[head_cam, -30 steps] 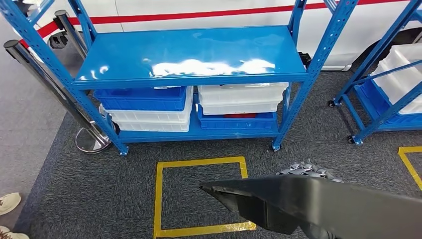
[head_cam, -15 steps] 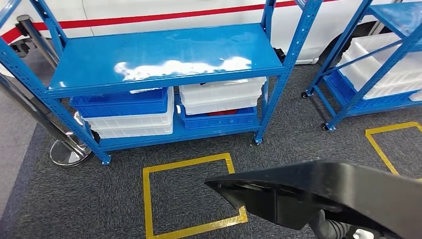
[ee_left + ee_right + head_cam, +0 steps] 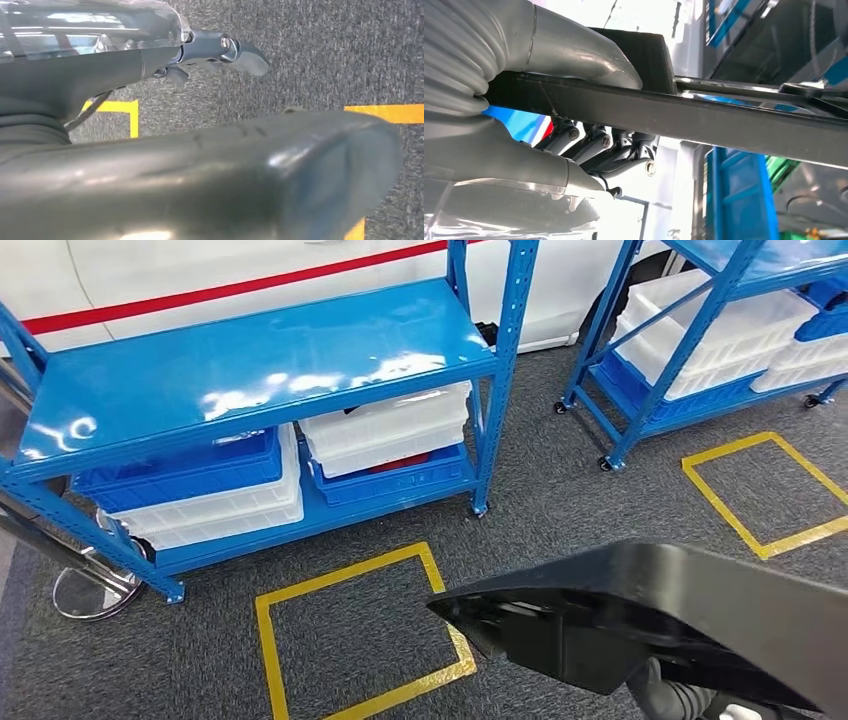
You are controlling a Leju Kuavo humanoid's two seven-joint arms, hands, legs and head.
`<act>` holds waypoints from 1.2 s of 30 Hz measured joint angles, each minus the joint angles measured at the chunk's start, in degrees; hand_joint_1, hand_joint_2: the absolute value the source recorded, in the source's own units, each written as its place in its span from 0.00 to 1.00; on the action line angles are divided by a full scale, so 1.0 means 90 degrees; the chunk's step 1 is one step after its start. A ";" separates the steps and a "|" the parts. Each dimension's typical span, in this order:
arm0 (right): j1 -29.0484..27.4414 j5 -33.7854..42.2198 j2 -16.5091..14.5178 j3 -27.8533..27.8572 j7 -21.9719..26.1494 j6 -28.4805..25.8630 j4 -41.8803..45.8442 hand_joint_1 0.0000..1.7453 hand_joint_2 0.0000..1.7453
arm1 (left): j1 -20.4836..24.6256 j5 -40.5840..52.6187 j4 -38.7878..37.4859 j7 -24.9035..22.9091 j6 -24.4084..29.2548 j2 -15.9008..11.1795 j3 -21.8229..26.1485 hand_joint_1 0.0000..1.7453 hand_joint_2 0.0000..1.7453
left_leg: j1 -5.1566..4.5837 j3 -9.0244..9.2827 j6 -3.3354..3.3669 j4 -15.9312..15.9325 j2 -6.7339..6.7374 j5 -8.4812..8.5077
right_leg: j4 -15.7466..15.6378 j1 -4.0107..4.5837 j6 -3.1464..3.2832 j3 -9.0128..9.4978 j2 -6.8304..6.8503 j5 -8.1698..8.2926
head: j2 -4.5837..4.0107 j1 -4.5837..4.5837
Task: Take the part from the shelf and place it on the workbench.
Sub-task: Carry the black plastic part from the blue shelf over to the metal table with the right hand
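Part [image 3: 660, 625], a long black moulded piece, is carried at the near right, above the grey carpet [image 3: 560, 510], its pointed end just beside the yellow floor square [image 3: 355, 635]. The right robot hand [image 3: 574, 150] grasps it, thumb on one face and dark fingers [image 3: 599, 145] on the other. The left robot hand [image 3: 215, 50] shows its fingers apart beside the part; whether it grips I cannot tell. The blue shelf [image 3: 250, 370] with stacked bins [image 3: 390, 435] stands at the far left.
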State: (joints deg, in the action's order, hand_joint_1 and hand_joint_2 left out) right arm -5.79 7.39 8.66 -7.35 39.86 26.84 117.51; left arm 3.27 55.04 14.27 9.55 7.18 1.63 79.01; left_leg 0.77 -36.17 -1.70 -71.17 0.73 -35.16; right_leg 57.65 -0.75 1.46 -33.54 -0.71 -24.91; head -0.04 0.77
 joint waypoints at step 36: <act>0.0640 -0.0674 -0.0274 -0.0878 -0.0001 -0.1211 0.0489 0.95 1.00 | 0.0174 0.0138 0.0049 0.0542 -0.0715 -0.0753 0.0032 0.00 0.00 | 0.0058 0.0424 -0.0030 0.1024 -0.0332 0.0738 | 0.0162 0.0028 -0.0004 -0.0058 -0.0423 -0.0042 | -0.0001 -0.0037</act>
State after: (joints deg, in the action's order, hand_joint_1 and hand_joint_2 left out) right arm -0.03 1.32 6.19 -15.26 39.86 15.93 121.92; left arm 4.83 56.28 14.71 14.43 0.75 -5.15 79.29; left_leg 1.29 -32.35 -1.97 -61.95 -2.26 -28.51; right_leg 59.10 -0.50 1.43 -34.06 -4.52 -25.29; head -0.05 0.43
